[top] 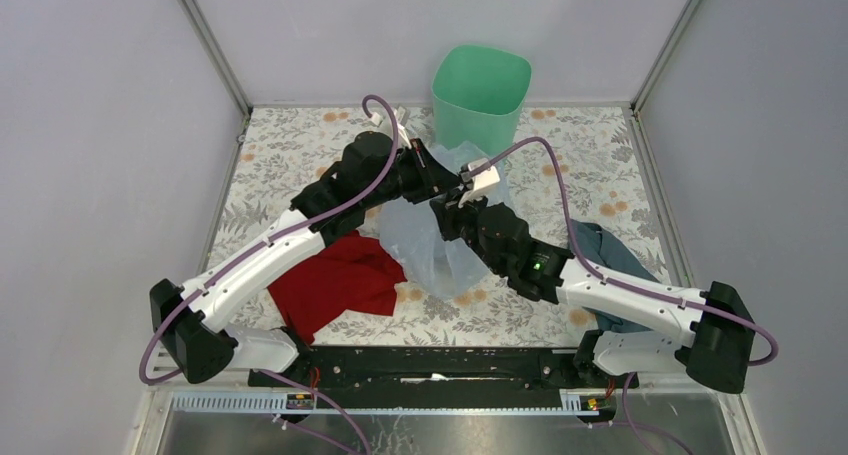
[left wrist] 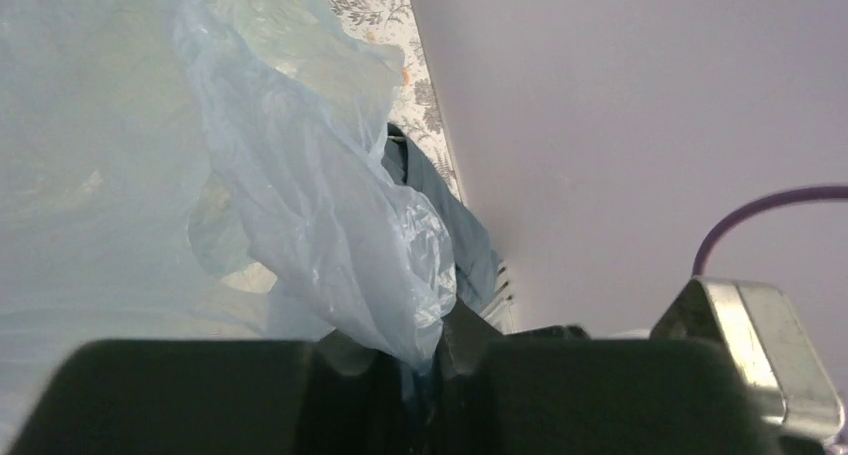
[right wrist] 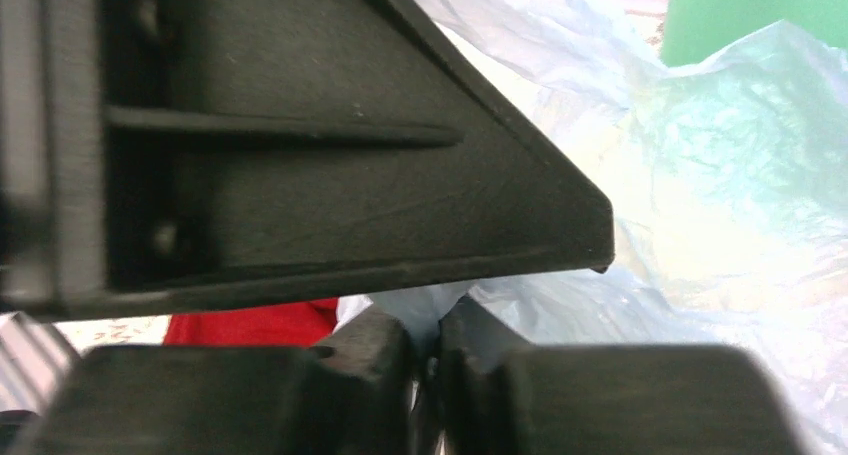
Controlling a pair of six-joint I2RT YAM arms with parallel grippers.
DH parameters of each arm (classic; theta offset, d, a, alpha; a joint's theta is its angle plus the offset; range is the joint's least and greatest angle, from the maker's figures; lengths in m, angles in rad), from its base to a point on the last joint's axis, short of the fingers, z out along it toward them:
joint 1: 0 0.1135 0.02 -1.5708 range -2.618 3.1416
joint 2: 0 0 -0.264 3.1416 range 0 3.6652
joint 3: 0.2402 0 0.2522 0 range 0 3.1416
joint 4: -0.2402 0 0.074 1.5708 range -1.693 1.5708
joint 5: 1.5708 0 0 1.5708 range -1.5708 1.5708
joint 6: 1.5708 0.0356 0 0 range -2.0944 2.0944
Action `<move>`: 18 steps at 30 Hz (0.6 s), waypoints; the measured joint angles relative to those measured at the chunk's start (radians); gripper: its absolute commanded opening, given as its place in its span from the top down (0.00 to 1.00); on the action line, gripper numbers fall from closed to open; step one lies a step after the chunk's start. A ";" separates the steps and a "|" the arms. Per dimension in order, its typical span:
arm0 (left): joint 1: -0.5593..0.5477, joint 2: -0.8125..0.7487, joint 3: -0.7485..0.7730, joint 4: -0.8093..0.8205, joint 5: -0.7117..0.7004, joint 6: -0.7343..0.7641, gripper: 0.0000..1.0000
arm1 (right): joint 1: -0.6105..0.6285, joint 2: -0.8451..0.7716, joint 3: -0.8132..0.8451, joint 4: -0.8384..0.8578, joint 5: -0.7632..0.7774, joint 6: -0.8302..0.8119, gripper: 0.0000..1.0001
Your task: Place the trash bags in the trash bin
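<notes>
Red cloth (top: 340, 280) crumpled on floral tabletop (top: 285, 155), near-left. Grey-blue cloth (top: 620, 260) at right side, well apart from red 1, partly hidden. 2 cloths total; pale walls (top: 100, 125) around.

I'm running this from a lab test cell, not anyone's home. Plain pale panels (top: 100, 125) close in the flower-patterned table (top: 290, 145) along its left, far and right edges, and bare metal posts (top: 208, 40) join them at the far corners. The left arm (top: 260, 260) and right arm (top: 620, 295) are bolted to a black rail (top: 430, 365) along the table's near edge, with purple cables (top: 555, 180) looping off them. The only homely touches are that floral surface and a mint-green trash bin (top: 480, 95) at the far edge.
</notes>
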 measured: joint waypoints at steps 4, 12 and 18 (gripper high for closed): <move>0.005 -0.012 0.003 -0.031 -0.006 0.040 0.17 | 0.001 -0.003 -0.026 0.022 0.053 0.000 1.00; 0.101 -0.067 0.101 -0.181 -0.114 0.178 0.01 | 0.004 -0.252 -0.105 -0.238 0.156 0.043 1.00; 0.163 0.015 0.191 -0.192 -0.192 0.236 0.01 | 0.004 -0.483 -0.097 -0.460 0.238 0.046 1.00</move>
